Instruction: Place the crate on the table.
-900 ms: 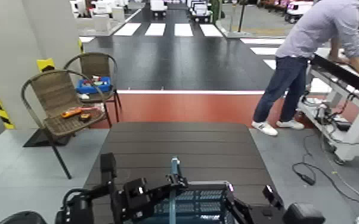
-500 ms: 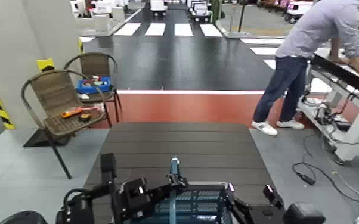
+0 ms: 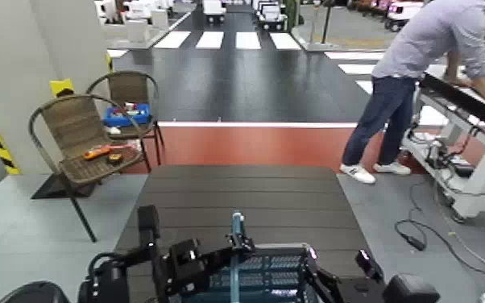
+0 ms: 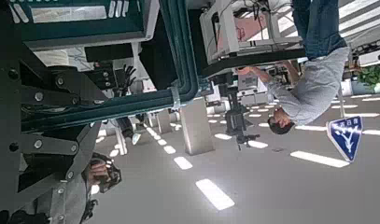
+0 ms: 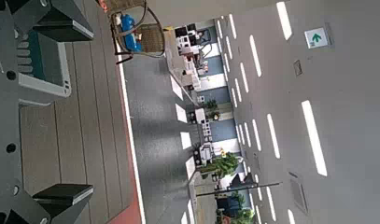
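The crate [image 3: 268, 272], dark blue-grey with lattice sides and a thin teal handle [image 3: 234, 246], is at the near edge of the dark slatted table [image 3: 246, 197], low in the head view. My left gripper [image 3: 203, 269] is at the crate's left rim and looks shut on it; the rim is at the upper left of the left wrist view [image 4: 94, 33]. My right gripper [image 3: 318, 276] is at the crate's right side. In the right wrist view its fingers [image 5: 64, 21] stand wide apart, with a corner of the crate [image 5: 34, 70] beside them and the table slats [image 5: 90, 121] beyond.
Two wicker chairs [image 3: 76, 137] stand to the left of the table, one holding a small blue box [image 3: 126, 115]. A person [image 3: 423, 80] leans over a white-framed workbench [image 3: 475, 133] at the right. Cables [image 3: 423, 234] lie on the floor there.
My left arm has shifted very slightly. The crate and my right arm stay as they were.
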